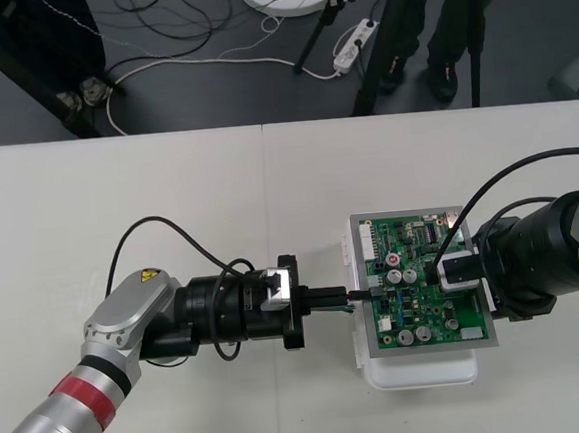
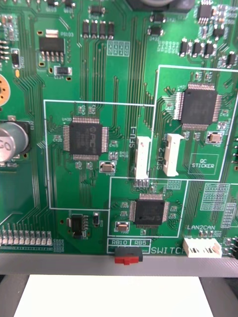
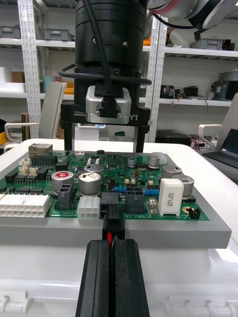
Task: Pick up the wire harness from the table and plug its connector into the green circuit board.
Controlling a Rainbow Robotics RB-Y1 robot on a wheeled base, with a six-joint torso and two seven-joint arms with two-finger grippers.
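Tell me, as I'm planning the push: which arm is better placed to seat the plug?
Left: the left gripper is shut on the plug at the green board's edge; the right gripper stands open over the board's far side.

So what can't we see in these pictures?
- Whether the plug is fully in the green circuit board: in the left wrist view, the left tool's shut fingers crowd its base.
- The harness's wires: only short bits show at those fingers.
- The right tool's fingertips: in the left wrist view, behind the board's parts.
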